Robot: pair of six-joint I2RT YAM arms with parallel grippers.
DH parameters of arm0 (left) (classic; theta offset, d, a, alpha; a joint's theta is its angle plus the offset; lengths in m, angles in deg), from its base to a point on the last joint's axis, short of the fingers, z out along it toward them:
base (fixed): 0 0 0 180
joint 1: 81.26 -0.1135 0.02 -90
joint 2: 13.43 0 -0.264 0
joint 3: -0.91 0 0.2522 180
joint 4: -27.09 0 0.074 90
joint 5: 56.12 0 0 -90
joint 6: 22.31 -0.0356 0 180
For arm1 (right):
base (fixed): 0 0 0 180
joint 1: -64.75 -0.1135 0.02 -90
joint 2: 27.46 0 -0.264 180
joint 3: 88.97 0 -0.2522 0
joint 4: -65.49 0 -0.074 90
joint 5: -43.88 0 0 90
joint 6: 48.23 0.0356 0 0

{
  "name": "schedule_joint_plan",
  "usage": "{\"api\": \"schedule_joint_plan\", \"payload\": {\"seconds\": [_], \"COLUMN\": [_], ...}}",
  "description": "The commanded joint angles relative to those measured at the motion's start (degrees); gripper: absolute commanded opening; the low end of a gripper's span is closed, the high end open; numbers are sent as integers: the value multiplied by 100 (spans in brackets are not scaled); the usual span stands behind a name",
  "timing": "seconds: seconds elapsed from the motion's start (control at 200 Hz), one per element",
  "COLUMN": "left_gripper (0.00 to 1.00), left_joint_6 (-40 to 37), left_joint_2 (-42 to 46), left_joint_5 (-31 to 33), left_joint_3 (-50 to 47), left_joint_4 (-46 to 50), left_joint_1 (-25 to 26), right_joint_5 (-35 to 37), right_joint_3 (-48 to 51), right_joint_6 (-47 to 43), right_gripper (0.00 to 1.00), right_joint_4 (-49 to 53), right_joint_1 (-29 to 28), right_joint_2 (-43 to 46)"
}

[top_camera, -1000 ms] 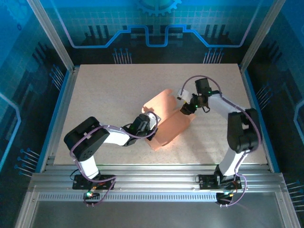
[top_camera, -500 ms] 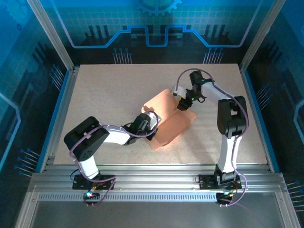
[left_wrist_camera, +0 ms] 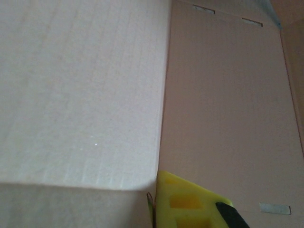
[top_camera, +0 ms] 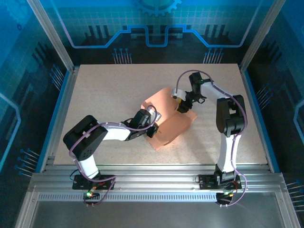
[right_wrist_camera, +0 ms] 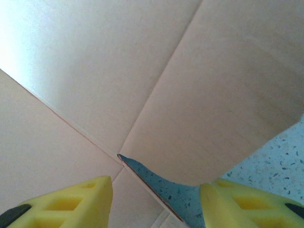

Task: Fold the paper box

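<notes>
Top external: paper box partly folded on table.

Surface: pale beige, finely speckled, matte. Slanted aluminium frame post at far-left corner. Slotted aluminium rail runs along near edge. Blue circuit-pattern wall panel behind.

Blue-lit surroundings, soft-focus wrist views

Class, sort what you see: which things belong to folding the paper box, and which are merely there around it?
Belong to the job: paper box; left gripper, at the box's near-left side; right gripper, at its far flap.

Merely there: table; aluminium rails; blue backdrop.
</notes>
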Motion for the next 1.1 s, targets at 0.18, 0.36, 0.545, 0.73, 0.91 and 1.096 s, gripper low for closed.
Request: {"api": "schedule_joint_plan", "payload": {"seconds": [0.18, 0.36, 0.545, 0.73, 0.91, 1.096], "left_gripper": [4, 4, 5, 4, 4, 4], "left_joint_6": [5, 106, 172, 324, 325, 389], "left_joint_2": [-255, -437, -492, -496, -470, -434], "left_joint_5": [-137, -217, -239, -179, -32, 324], "left_joint_3": [170, 261, 309, 238, 163, 129], "left_joint_4": [699, 730, 736, 603, 447, 395], "left_joint_1": [-36, -98, -98, -97, -87, -55], "right_joint_5": [47, 7, 24, 133, 227, 462], "right_joint_3": [222, 286, 248, 466, 837, 1192], "right_joint_6": [-442, -461, -492, -356, -143, 205], "right_gripper": [51, 50, 49, 42, 20, 7], "right_joint_4": [28, 115, 315, 276, -36, -345], "right_joint_1": [217, 279, 247, 224, 207, 106], "right_joint_2": [107, 153, 101, 221, 523, 875]}}
